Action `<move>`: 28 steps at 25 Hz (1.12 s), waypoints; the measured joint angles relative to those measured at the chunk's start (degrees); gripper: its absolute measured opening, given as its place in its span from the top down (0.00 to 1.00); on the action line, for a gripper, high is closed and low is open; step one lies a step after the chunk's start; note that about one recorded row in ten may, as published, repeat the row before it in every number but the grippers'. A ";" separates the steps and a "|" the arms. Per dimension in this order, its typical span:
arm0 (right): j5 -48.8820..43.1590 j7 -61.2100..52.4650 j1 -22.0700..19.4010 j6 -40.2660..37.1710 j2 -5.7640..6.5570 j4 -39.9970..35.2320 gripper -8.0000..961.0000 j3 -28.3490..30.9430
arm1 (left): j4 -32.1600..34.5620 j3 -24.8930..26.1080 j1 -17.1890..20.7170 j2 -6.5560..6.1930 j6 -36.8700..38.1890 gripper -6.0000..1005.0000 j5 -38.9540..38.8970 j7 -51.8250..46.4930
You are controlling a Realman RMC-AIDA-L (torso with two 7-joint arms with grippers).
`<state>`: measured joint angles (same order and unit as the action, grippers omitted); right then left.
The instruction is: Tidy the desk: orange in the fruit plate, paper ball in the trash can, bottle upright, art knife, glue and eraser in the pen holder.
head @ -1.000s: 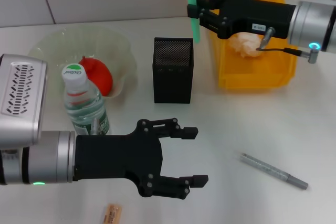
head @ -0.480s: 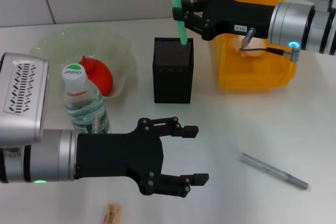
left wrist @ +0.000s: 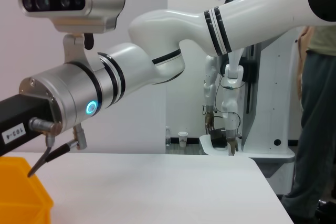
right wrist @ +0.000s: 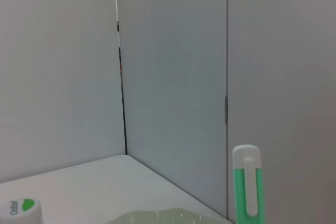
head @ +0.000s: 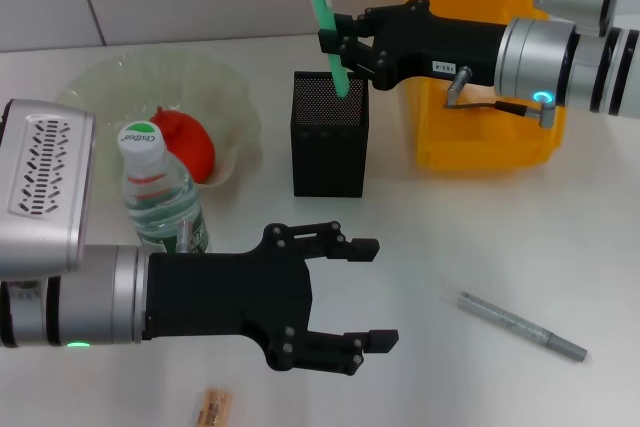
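Observation:
My right gripper [head: 345, 47] is shut on the green art knife [head: 327, 27], which is tilted with its lower tip above the mouth of the black mesh pen holder [head: 329, 147]. The knife's top [right wrist: 247, 187] also shows in the right wrist view. My left gripper [head: 378, 292] hovers open over the near table, just right of the upright bottle [head: 160, 197]. The orange [head: 188, 144] lies in the fruit plate [head: 100, 87]. A tan eraser [head: 213, 409] lies at the front edge. A slim grey stick [head: 520, 327], possibly the glue, lies at the right. The paper ball is hidden.
The yellow trash can [head: 480, 142] stands right of the pen holder, partly covered by my right arm. Its corner [left wrist: 21, 192] shows in the left wrist view. A wall runs close behind the table.
My right gripper carried the art knife leftward from beside the trash can to the pen holder, and its tip is now over the holder. The left arm stayed still.

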<state>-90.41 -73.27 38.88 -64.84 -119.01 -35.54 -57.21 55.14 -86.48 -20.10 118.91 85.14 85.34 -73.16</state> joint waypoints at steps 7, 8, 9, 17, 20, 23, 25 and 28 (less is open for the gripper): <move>0.62 1.80 0.50 0.90 -0.07 2.24 0.77 -0.06 | -0.57 0.00 -0.28 0.00 0.00 0.19 0.00 0.28; 0.63 1.97 0.67 1.01 -0.08 2.57 0.77 -0.11 | -0.57 0.00 -0.28 0.00 0.00 0.19 0.00 0.28; 0.64 2.08 0.94 1.33 -0.09 3.04 0.77 -0.31 | -0.63 0.00 -0.30 0.00 -0.04 0.19 0.00 0.30; 0.71 2.09 1.10 2.24 -0.16 3.18 0.76 -0.28 | -0.65 0.00 -0.38 0.00 -0.06 0.19 0.00 0.31; 1.10 2.09 1.10 2.89 -0.21 3.20 0.76 -0.46 | -0.65 0.00 -0.38 0.00 -0.07 0.19 0.00 0.31; 1.30 2.09 1.10 2.94 -0.23 3.20 0.76 -0.71 | -0.65 0.00 -0.38 -0.03 -0.09 0.19 0.00 0.31; 1.29 2.09 1.17 2.77 -0.24 3.20 0.76 -0.88 | -0.65 0.00 -0.38 -0.08 -0.15 0.19 0.01 0.31; 1.27 2.09 1.24 2.59 -0.25 3.20 0.76 -1.38 | -0.65 0.00 -0.38 -0.09 -0.15 0.19 0.01 0.31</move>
<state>-89.14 -71.18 40.12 -62.25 -119.27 -32.34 -58.59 54.49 -86.48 -20.48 118.83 84.99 85.34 -72.86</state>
